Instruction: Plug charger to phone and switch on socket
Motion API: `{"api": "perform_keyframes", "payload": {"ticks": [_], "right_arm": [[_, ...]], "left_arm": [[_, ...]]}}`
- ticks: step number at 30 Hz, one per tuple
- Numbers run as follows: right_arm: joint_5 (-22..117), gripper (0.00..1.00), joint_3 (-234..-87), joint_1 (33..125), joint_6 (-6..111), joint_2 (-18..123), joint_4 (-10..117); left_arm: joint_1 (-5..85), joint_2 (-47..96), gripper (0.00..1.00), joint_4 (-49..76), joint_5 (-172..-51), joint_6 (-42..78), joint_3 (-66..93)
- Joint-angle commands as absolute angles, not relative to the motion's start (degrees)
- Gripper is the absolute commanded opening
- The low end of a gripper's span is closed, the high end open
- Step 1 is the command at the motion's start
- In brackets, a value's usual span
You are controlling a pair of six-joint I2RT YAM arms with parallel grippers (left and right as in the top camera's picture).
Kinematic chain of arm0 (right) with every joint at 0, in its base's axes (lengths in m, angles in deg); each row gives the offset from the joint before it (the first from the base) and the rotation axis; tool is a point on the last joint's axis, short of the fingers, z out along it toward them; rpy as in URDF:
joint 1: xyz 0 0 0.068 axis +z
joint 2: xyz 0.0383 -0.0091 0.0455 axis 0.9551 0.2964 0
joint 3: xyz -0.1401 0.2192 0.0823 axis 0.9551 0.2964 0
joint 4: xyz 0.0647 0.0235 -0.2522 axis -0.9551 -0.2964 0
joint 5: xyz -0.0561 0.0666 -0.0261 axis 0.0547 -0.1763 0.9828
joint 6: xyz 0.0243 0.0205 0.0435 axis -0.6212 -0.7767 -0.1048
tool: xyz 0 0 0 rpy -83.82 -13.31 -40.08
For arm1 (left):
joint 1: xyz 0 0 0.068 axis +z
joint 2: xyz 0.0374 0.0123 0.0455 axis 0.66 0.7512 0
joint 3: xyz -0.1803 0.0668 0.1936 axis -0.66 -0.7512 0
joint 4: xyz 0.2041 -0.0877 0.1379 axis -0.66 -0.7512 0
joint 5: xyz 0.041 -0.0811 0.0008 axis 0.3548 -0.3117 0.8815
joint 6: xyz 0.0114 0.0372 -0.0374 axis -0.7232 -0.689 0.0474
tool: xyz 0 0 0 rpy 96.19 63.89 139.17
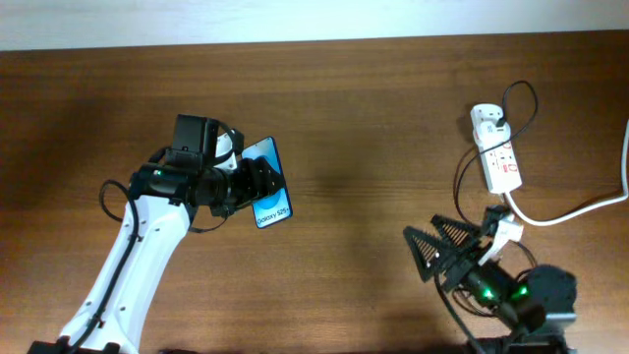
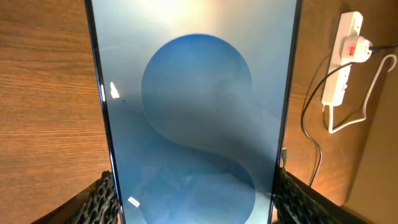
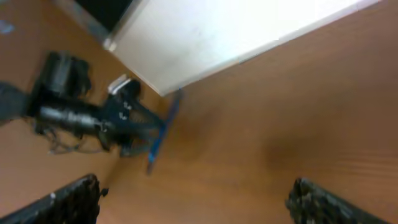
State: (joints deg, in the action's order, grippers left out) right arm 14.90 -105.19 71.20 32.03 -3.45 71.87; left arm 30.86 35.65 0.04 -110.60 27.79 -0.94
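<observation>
My left gripper (image 1: 254,189) is shut on the phone (image 1: 271,185), holding it by its long edges, tilted above the table. In the left wrist view the blue screen (image 2: 193,106) fills the frame between both fingers. The socket (image 1: 497,151) lies at the far right and also shows in the left wrist view (image 2: 341,59). The charger's white adapter (image 1: 488,119) sits at its far end. The black cable (image 1: 457,185) loops down toward my right arm; I cannot see its tip clearly. My right gripper (image 1: 432,251) is open and empty, with its fingers spread in the right wrist view (image 3: 199,205).
The socket's thick white cord (image 1: 580,208) runs off the right edge. The table's far edge meets a white wall (image 1: 314,20). The blurred right wrist view shows the left arm (image 3: 81,115) and the phone edge-on (image 3: 160,134).
</observation>
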Motion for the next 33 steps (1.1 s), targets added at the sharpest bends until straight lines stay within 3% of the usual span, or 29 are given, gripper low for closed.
{"api": "perform_keyframes", "payload": {"ticks": [1, 9, 12, 16, 21, 26, 29, 32, 33], "right_arm": [[18.24, 0.98, -118.78, 71.63, 41.91, 12.03, 62.87], [2.88, 0.98, -121.12, 72.33, 42.37, 43.92, 67.94], [3.84, 0.98, -121.12, 80.73, 43.64, 46.15, 75.54], [20.45, 0.98, -121.12, 97.60, 43.57, 46.28, 91.35], [28.38, 0.98, -121.12, 102.71, 36.43, 49.58, 101.84], [29.19, 1.00, -121.12, 107.26, 32.36, 60.77, 118.69], [33.65, 0.86, -121.12, 108.05, 32.32, 66.21, 124.55], [35.75, 0.78, -121.12, 108.05, 32.32, 66.78, 128.48], [37.04, 0.68, -121.15, 108.05, 32.14, 66.80, 128.66]], "left_arm": [[30.95, 34.08, 0.38, 0.37, -111.92, 30.52, 0.70], [30.95, 34.10, 0.37, 3.10, -110.71, 40.88, 0.70], [30.89, 34.14, 0.37, 3.93, -108.40, 48.48, 0.70], [30.80, 34.14, 0.37, 4.70, -104.46, 55.06, 0.70], [30.78, 34.14, 0.35, 7.01, -102.47, 67.96, 0.70], [27.80, 34.14, 0.35, 12.41, -102.58, 71.89, 0.70], [26.67, 34.14, 0.35, 12.65, -102.89, 71.89, 0.70], [26.67, 34.14, 0.35, 12.94, -104.57, 71.89, 0.70], [26.67, 34.14, 0.35, 13.11, -105.34, 71.89, 0.70]]}}
